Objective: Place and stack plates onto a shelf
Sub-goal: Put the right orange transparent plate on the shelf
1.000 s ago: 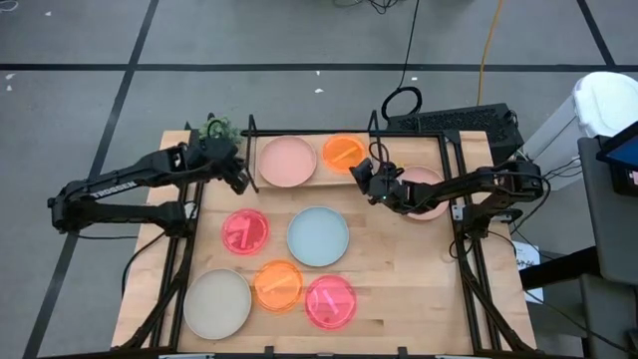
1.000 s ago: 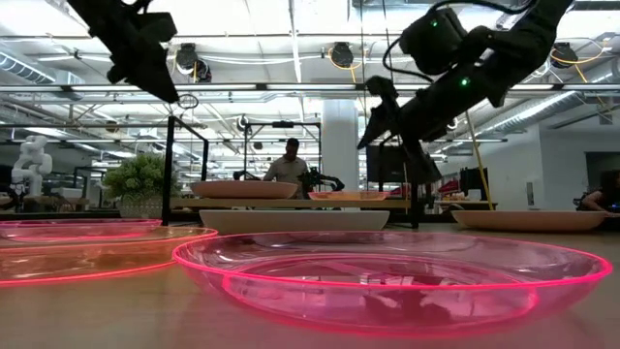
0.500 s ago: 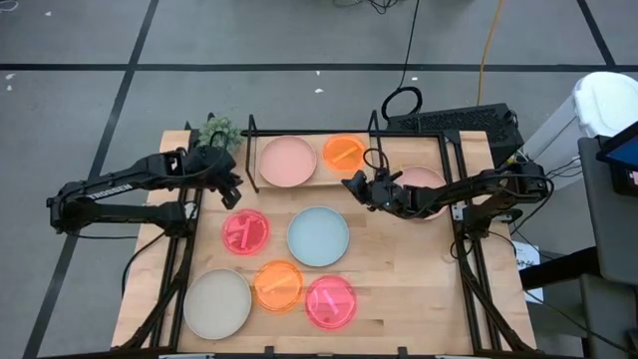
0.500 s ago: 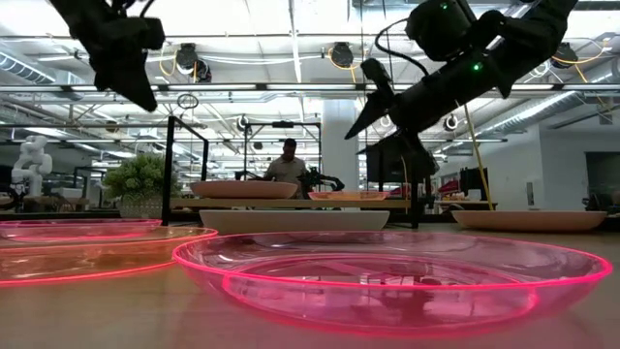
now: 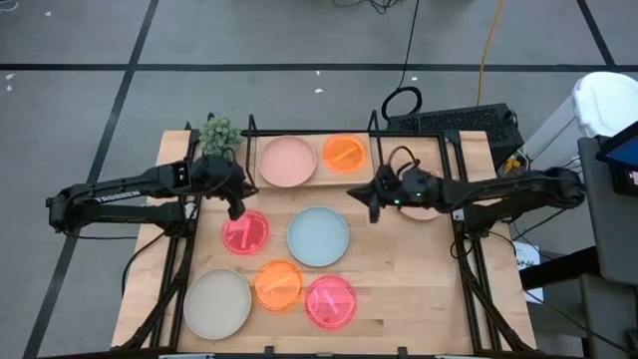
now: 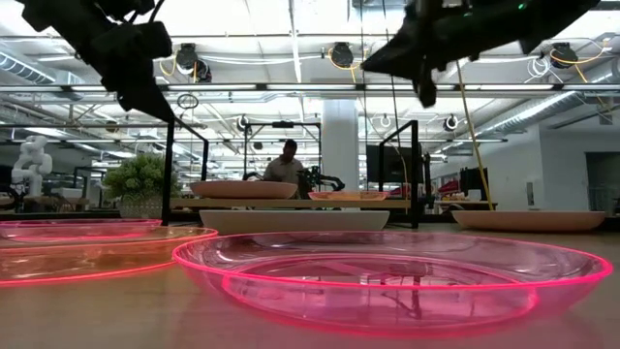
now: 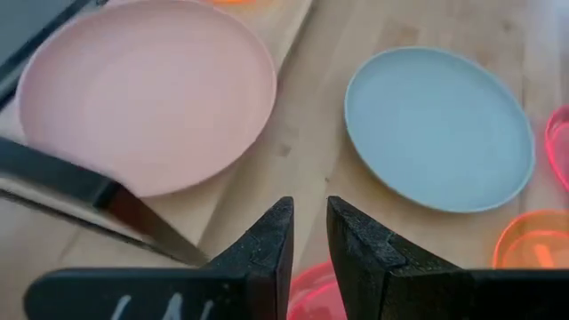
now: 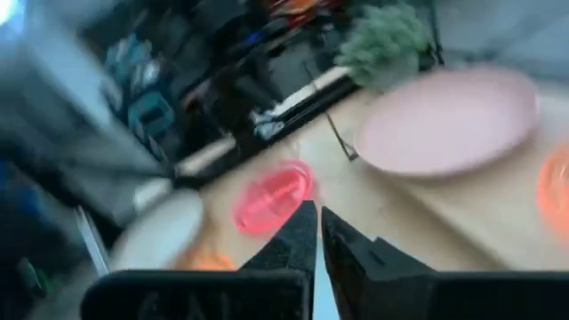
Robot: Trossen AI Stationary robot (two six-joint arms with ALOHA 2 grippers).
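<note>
Wooden table (image 5: 399, 269) on a grey floor w/ a low shelf (image 5: 311, 178) along its far edge, holding a pale pink plate (image 5: 287, 161) & a small orange plate (image 5: 345, 153); six more plates lie on the table, incl. a light blue plate (image 5: 318, 235) at centre and a neon pink plate (image 5: 245, 231) beside it. Left end effector (image 5: 236, 209) hovers at the neon pink plate's far rim, fingers a narrow gap apart, holding nothing. Right end effector (image 5: 373, 200) is above the table just in front of the shelf, fingers together, empty
</note>
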